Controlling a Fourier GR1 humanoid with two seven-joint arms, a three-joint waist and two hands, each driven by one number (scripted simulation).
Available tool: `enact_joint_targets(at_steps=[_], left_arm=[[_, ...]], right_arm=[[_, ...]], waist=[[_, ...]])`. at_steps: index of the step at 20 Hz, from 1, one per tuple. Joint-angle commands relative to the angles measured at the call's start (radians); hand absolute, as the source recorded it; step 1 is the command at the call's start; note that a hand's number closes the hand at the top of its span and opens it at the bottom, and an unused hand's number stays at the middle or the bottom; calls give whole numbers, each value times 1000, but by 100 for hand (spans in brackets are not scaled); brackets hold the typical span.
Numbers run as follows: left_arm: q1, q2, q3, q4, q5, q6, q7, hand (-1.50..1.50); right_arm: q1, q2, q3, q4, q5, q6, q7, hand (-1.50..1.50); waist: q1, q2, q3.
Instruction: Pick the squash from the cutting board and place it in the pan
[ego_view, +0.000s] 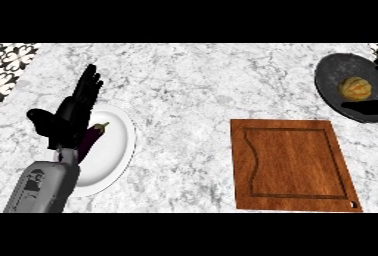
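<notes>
An eggplant lies on the white plate.

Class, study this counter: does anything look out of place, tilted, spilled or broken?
Nothing stands out. The squash sits inside the pan, the cutting board lies flat, and the eggplant rests on the plate, partly hidden by the open left hand.

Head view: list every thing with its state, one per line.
pan: far right, holding the squash.
squash: lying in the pan.
cutting board: lying flat, no squash on it.
plate: at left, holding the eggplant.
eggplant: lying on the plate, partly hidden.
left hand: open, fingers up, resting over the plate.
right hand: partly in view at the far right edge, over the pan.
</notes>
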Motion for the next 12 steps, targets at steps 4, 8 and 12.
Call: enact_joint_targets(at_steps=[4, 8, 12], left_arm=[[17, -1, -3, -15, -15, 14, 17, 0], [42, -4, 34, 27, 2, 10, -40, 0], [99, 14, 31, -33, 5, -7, -13, 0]], right_arm=[[45, -94, -128, 46, -131, 201, -108, -150], [100, -138, -152, 63, -170, 428, -179, -150], [195, -227, -158, 55, -183, 574, -260, -150]], waist=[[-34, -12, -1], [-57, -21, -5], [-60, -29, -5]])
